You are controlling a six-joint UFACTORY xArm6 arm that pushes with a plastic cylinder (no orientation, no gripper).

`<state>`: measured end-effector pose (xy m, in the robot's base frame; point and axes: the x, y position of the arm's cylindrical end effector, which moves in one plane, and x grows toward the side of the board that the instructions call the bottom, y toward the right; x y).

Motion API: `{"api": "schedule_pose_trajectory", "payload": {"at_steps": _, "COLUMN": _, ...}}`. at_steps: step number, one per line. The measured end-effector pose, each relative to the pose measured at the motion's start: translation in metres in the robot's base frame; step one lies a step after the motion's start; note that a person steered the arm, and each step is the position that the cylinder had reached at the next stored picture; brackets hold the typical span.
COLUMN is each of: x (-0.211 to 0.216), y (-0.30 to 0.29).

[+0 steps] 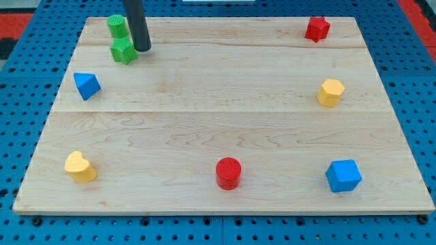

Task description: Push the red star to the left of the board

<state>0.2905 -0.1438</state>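
Observation:
The red star (317, 28) lies near the board's top right corner. My tip (142, 48) is at the top left, far from the star, just right of the green star (123, 51) and close to touching it. A green cylinder (117, 26) stands just above the green star, left of the rod.
A blue block (86, 85) lies at the left edge. A yellow heart (80, 167) sits bottom left, a red cylinder (228, 173) bottom centre, a blue cube (343, 175) bottom right, a yellow block (330, 92) at the right. The wooden board (218, 122) rests on blue pegboard.

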Motion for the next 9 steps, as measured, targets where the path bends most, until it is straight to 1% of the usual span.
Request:
{"api": "schedule_pose_trajectory", "payload": {"at_steps": 1, "x": 0.006, "y": -0.034}}
{"api": "schedule_pose_trajectory", "payload": {"at_steps": 2, "x": 0.001, "y": -0.047}}
{"api": "schedule_pose_trajectory", "payload": {"at_steps": 3, "x": -0.032, "y": -0.029}}
{"api": "schedule_pose_trajectory", "payload": {"at_steps": 4, "x": -0.055, "y": 0.035}}
{"api": "schedule_pose_trajectory", "payload": {"at_steps": 5, "x": -0.078, "y": 0.115}}
{"api": "schedule_pose_trajectory", "payload": {"at_steps": 6, "x": -0.083, "y": 0.178}}
{"api": "schedule_pose_trajectory", "payload": {"at_steps": 7, "x": -0.089, "y": 0.233}}
{"api": "schedule_pose_trajectory", "payload": {"at_steps": 8, "x": -0.099, "y": 0.278}}
{"api": "schedule_pose_trajectory", "payload": {"at_steps": 9, "x": -0.099, "y": 0.316}}
